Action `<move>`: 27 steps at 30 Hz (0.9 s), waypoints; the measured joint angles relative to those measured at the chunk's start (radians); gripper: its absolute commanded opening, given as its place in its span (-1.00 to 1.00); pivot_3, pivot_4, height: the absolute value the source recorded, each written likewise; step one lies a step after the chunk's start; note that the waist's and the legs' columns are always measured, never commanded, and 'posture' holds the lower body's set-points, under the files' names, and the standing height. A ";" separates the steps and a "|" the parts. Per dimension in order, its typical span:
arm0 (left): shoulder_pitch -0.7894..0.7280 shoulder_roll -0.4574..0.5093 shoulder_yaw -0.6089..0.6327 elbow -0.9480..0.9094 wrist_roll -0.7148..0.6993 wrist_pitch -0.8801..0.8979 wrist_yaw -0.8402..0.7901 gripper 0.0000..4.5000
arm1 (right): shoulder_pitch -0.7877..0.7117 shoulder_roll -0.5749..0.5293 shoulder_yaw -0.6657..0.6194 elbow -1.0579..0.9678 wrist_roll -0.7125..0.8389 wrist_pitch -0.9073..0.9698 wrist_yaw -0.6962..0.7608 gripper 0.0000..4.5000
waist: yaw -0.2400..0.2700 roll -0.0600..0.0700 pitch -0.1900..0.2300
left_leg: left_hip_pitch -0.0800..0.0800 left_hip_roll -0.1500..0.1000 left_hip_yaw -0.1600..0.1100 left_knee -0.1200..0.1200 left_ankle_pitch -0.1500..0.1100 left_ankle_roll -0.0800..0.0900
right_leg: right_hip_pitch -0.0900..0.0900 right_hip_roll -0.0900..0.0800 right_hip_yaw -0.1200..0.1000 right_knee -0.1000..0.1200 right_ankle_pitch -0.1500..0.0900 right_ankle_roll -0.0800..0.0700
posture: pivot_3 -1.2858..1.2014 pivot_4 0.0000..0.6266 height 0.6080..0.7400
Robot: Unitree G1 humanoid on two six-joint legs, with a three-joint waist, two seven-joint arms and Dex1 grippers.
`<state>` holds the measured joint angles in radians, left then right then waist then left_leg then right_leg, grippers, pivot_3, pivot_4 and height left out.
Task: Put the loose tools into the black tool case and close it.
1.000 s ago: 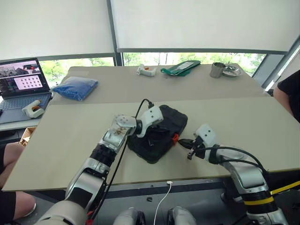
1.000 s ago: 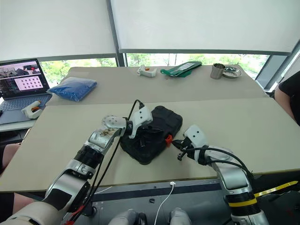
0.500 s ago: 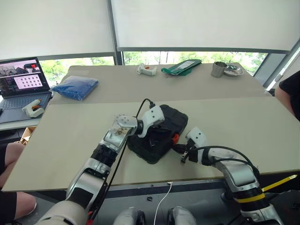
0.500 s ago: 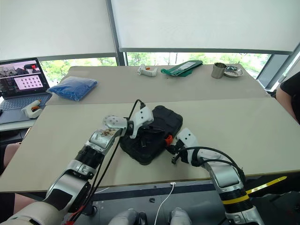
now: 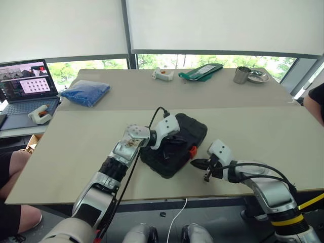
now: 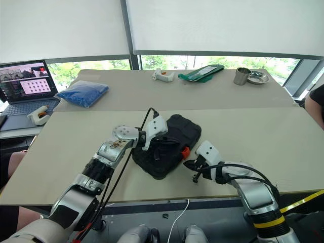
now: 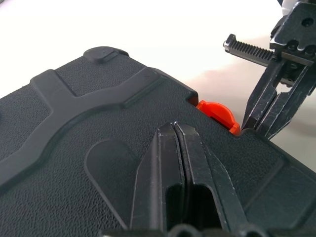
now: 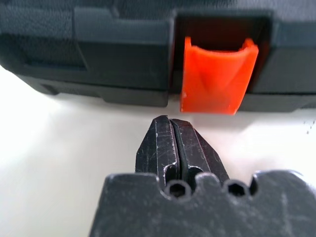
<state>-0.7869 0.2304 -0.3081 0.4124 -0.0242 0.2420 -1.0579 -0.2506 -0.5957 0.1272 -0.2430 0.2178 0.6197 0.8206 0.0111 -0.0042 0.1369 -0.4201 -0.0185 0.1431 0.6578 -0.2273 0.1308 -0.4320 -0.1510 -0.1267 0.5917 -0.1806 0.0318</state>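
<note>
Black tool case (image 5: 174,144) lies lid down at the table's near centre, orange latch (image 8: 216,76) on its right edge. Left gripper (image 7: 176,129), fingers pressed together, rests on the lid. Right gripper (image 8: 168,123), fingers together and empty, sits just short of the latch.

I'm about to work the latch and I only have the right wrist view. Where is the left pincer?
Observer: The left pincer is shut and rests on top of the case, just behind the latch.
Operator: Is the lid down?
Observer: In the head view it lies flat on the base, with no gap that I can see.
Operator: Anything beside my right pincer?
Observer: The right pincer has bare table on its outer side.
</note>
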 measured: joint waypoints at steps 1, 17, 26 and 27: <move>0.001 0.000 0.000 -0.002 0.000 0.002 0.000 -0.97 | -0.001 0.000 0.000 0.004 0.000 0.000 -0.001 -1.00 | 0.000 0.000 0.000 | 0.000 0.000 0.000 0.000 0.000 0.000 | 0.000 0.000 0.000 0.000 0.000 0.000 | 0.03 -0.52 1.00; 0.001 0.002 0.000 -0.005 -0.001 0.003 -0.004 -0.97 | 0.006 -0.047 -0.059 -0.013 0.034 0.022 0.001 -1.00 | 0.002 0.000 0.000 | -0.001 0.000 0.000 0.000 -0.001 0.001 | 0.001 0.000 -0.001 -0.002 0.000 0.000 | 0.03 -0.52 1.00; 0.000 0.009 0.000 -0.005 -0.001 0.005 -0.006 -0.97 | -0.012 -0.004 -0.027 0.025 0.030 0.022 -0.023 -1.00 | -0.001 0.000 0.000 | -0.001 0.001 0.000 0.000 -0.001 0.001 | 0.001 0.000 -0.002 -0.003 0.000 0.001 | 0.03 -0.52 1.00; 0.000 0.009 0.000 -0.005 -0.001 0.005 -0.007 -0.97 | -0.012 -0.003 -0.024 0.027 0.030 0.022 -0.024 -1.00 | -0.001 0.000 0.000 | -0.001 0.001 0.000 0.000 -0.001 0.001 | 0.001 0.000 -0.002 -0.002 0.000 0.001 | 0.03 -0.52 1.00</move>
<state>-0.7867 0.2389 -0.3082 0.4075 -0.0248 0.2472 -1.0646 -0.2630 -0.5984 0.1032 -0.2162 0.2481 0.6413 0.7967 0.0096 -0.0045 0.1371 -0.4209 -0.0179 0.1428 0.6579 -0.2279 0.1315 -0.4315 -0.1511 -0.1288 0.5892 -0.1802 0.0324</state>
